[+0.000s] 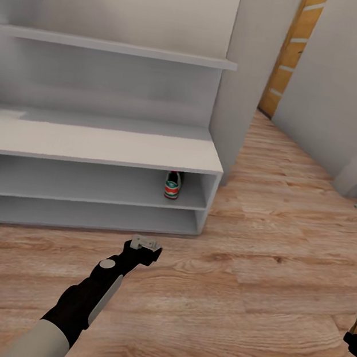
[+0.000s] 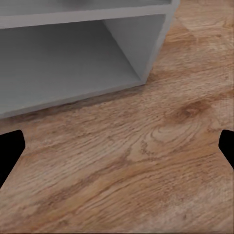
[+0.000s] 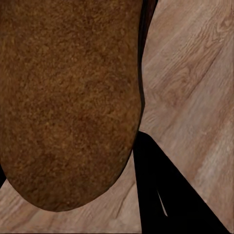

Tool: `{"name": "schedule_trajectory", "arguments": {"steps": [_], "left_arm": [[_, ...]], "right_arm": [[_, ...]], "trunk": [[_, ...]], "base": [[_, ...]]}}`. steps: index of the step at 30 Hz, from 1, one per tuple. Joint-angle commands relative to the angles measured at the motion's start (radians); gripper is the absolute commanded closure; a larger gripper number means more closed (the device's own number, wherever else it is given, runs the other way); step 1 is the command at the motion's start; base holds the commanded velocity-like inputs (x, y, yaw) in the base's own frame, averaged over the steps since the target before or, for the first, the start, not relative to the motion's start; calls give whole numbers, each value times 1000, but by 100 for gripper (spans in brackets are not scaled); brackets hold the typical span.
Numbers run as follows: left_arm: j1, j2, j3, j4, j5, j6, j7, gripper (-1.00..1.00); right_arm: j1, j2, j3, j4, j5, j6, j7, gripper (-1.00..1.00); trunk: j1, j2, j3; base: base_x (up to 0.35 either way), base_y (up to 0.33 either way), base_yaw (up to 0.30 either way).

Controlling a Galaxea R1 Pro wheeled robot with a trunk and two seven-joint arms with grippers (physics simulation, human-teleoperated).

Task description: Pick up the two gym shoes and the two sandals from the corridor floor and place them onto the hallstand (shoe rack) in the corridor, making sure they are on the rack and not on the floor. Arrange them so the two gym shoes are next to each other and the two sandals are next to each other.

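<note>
holding above the wood floor, the left gripper sits just in front of the shoe rack with fingers spread apart. one sneaker stands on the rack's middle shelf, near its right end. right gripper clamps a brown sandal at the frame's right edge.

Left arm: cream-white upper sleeve, glossy black forearm with a pale side panel.
Wrist joint: round grey cap, behind the jaws.
Left gripper: light grey block ahead of a black mount.
Left fingers: plain black.
Right finger: black, tapered.
</note>
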Motion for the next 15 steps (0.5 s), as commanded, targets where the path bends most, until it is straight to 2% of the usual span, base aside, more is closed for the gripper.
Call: {"name": "schedule_trajectory", "arguments": {"steps": [1,7,15], "left_arm": [[0,0,0,0,8,5,-1,-100],[-1,0,1,-1,9,6,-1,-100],[0,1,2,-1,9,7,-1,-100]], "right_arm": [[0,0,0,-2,2,7,-3,100],[0,0,0,-2,2,7,-3,100],[0,0,0,-2,2,7,-3,100]], "trunk": [[0,0,-1],[0,0,-1],[0,0,-1]], "base": [[-10,311,282],[-3,314,229],[-24,315,36]]}}
